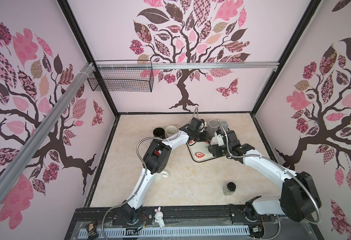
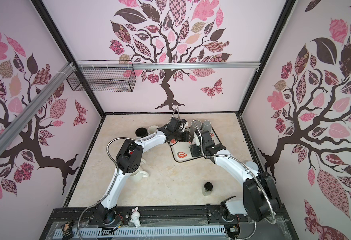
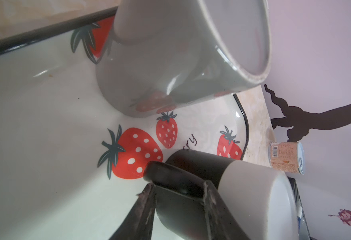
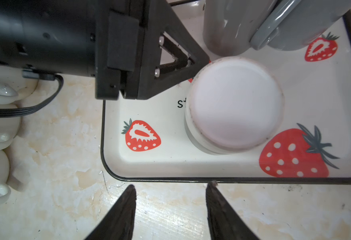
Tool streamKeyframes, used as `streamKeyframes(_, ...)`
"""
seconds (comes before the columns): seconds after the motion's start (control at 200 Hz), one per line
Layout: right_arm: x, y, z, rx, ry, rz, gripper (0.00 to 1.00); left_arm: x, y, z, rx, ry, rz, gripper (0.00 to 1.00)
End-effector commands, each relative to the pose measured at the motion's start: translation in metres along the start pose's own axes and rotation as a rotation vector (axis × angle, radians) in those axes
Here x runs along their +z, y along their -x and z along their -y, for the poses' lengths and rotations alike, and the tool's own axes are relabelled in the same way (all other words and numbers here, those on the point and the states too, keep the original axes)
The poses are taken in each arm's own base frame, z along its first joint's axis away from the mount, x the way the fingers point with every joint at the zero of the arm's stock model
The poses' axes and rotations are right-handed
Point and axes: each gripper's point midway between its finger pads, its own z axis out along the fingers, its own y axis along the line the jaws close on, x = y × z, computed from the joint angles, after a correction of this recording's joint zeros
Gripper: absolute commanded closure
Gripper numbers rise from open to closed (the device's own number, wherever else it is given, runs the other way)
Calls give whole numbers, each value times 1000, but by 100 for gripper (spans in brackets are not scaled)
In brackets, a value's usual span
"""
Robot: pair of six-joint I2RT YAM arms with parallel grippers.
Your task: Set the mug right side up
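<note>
The mug [image 4: 234, 104] stands upside down on the strawberry tray [image 4: 149, 164], its flat white base facing up. Its body [image 3: 251, 199] is black near the tray and white toward the base. My left gripper [image 3: 178, 184] is shut on the mug's black handle [image 3: 170, 172], reaching in from the left side [image 1: 204, 136]. My right gripper [image 4: 170, 187] is open and empty, hovering over the table just off the tray's front edge. In both top views the two wrists cover most of the mug.
Two grey mugs [image 1: 214, 125] stand on the tray's back part, close behind the mug. A black mug [image 1: 159, 133] and cream mugs [image 1: 171, 131] sit left of the tray. Another cream mug [image 1: 163, 175] lies under my left arm. A black-lidded jar [image 1: 230, 188] stands front right, and a can [image 3: 286, 156] lies near the wall.
</note>
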Motion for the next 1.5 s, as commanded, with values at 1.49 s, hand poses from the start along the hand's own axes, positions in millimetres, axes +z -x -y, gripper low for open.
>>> streamKeyframes(1.49, 33, 38, 56, 253, -46, -19, 47, 17, 38, -4, -60, -133, 146, 58)
